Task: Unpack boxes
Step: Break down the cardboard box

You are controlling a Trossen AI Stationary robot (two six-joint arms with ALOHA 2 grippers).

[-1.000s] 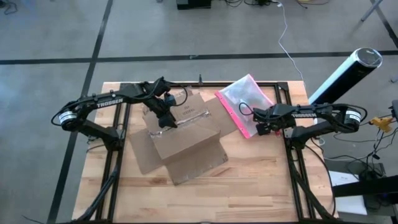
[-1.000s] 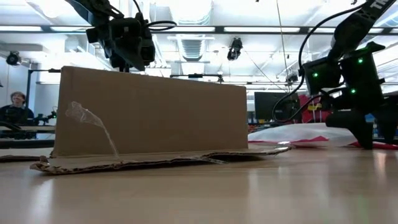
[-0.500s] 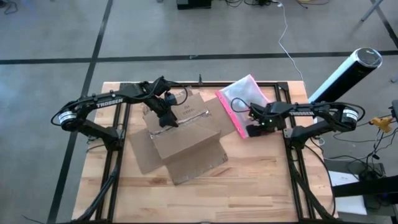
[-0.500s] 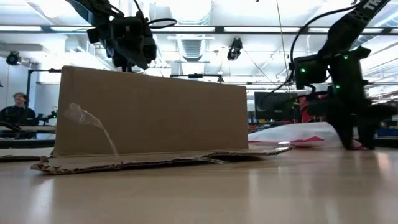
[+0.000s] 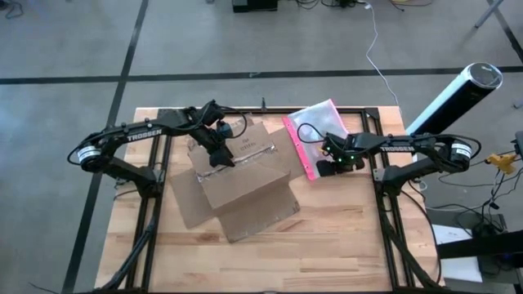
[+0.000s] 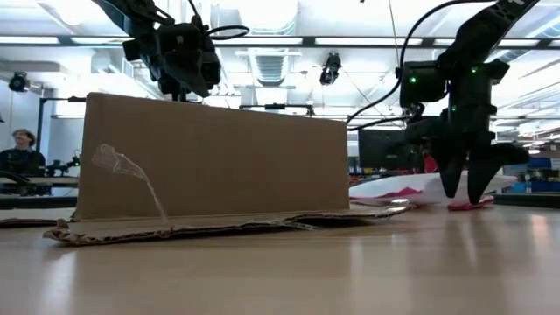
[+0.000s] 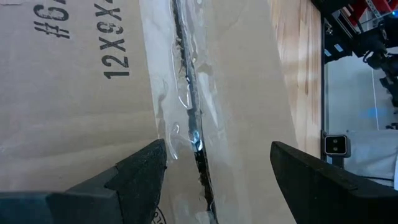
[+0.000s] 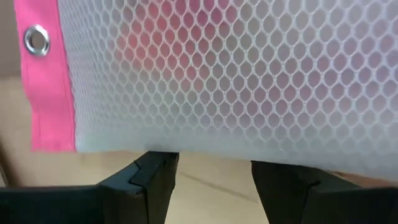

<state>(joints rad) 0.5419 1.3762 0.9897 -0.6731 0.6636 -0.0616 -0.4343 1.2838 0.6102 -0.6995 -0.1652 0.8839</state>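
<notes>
Presently the bench point(image 5: 343, 245) is taken up mostly by the brown cardboard box point(image 5: 245, 184), which lies toward the left half with its flaps spread flat around it and its taped seam turned upward; a strip of clear tape point(image 6: 131, 179) is seen peeling off the side wall in the low view. Against the box's far right corner a pink-edged mesh pouch point(image 5: 315, 126) is lying flat on the wood. The left gripper point(image 5: 219, 155) is poised above the box's top seam with its fingers point(image 7: 140, 177) spread apart, one to each side of the tape line, nothing being held between them. The right gripper point(image 5: 328, 166) is set down at the near edge of the pouch, on the side away from the box, its fingers point(image 8: 152, 180) parted with the pouch's hem just ahead of them and not yet pinched. The step in hand is judged to be the taking hold of the pouch by the right gripper. The opening of the taped seam would be done best if one left finger were driven down into the dark split point(image 7: 193, 118) already showing along the tape and drawn lengthwise along it, while the box is steadied against sliding. The pouch should be cleared away from the box so the flaps can swing outward unhindered.
</notes>
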